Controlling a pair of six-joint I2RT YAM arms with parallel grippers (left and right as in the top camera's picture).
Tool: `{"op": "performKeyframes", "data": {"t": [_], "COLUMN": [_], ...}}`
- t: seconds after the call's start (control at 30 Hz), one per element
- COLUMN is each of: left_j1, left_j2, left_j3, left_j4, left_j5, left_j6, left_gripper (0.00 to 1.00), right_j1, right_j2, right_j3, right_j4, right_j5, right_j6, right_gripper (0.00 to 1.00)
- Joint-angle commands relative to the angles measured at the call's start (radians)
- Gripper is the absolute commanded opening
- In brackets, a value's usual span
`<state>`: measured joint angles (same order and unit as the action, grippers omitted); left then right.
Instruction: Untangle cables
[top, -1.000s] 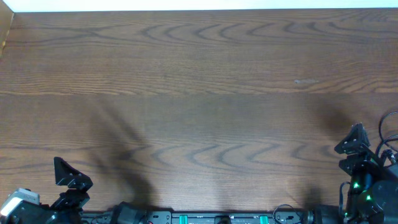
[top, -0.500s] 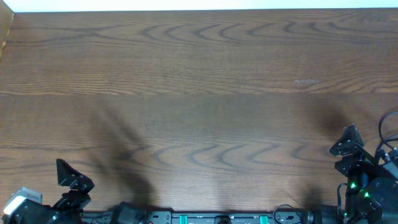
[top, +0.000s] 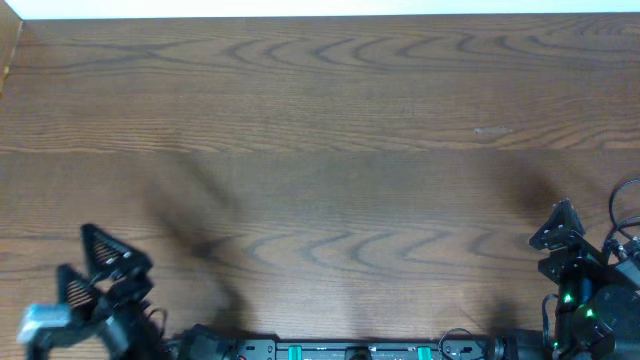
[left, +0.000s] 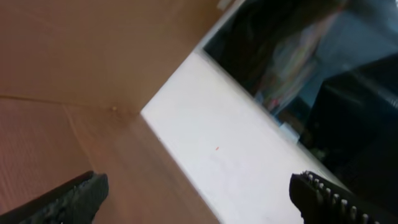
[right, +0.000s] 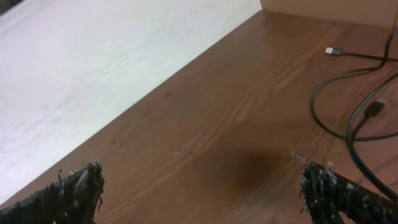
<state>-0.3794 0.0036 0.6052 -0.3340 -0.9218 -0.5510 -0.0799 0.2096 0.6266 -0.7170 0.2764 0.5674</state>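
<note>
The black cable (right: 313, 98) lies on the brown wooden table (top: 320, 150), seen in the overhead view and in the right wrist view. It makes loose curves at the right side of that view, toward the far corner of the table. One small plug (right: 334, 51) rests flat on the wood near the far edge, and a second plug (right: 374, 107) lies nearer, among the curves. Whether the strands cross each other I cannot tell.

The right gripper (right: 202, 193) hangs to the left of the cable, apart from it. Its fingers are spread wide and there is nothing between them.

The left gripper (left: 199, 199) is at the near left of the table, raised and tilted. It is also fully spread and holds nothing; its own view is blurred.
</note>
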Motion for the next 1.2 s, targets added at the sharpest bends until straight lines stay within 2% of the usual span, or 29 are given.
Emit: {"op": "performKeyframes", "data": {"t": [0.0,0.33,0.77,0.87,1.07,1.17], "left_j1": [0.002,0.002,0.002,-0.005,-0.043,-0.043], "left_j2": [-0.002,-0.002,-0.002,-0.001,0.021,0.027], "left_j3": [-0.161,-0.48,-0.599,-0.601,-0.601,-0.601], "left_j4": [0.079,0.343,0.343,0.263,0.26,0.261], "left_j5": [-0.007,-0.007,-0.007,-0.007,-0.007,-0.007], "left_j6": [0.007,0.007,0.007,0.007,0.007,0.007], "left_gripper": [0.98,0.98,0.98,0.98,0.98,0.98], "right_j1": [0.005,0.005,0.005,0.005,0.005,0.005], "right_j2": [0.006,0.006,0.006,0.006,0.006,0.006], "right_j3": [-0.003,-0.003,-0.003,-0.003,-0.026,-0.09], "right_j4": [-0.002,-0.01,-0.025,-0.031,-0.035,0.027], "right_j5": [-0.011,-0.029,-0.051,-0.051,-0.051,-0.107], "right_j6": [0.0,0.0,0.0,0.0,-0.001,-0.063], "right_gripper": [0.99,0.99,0.99,0.99,0.99,0.99]}}
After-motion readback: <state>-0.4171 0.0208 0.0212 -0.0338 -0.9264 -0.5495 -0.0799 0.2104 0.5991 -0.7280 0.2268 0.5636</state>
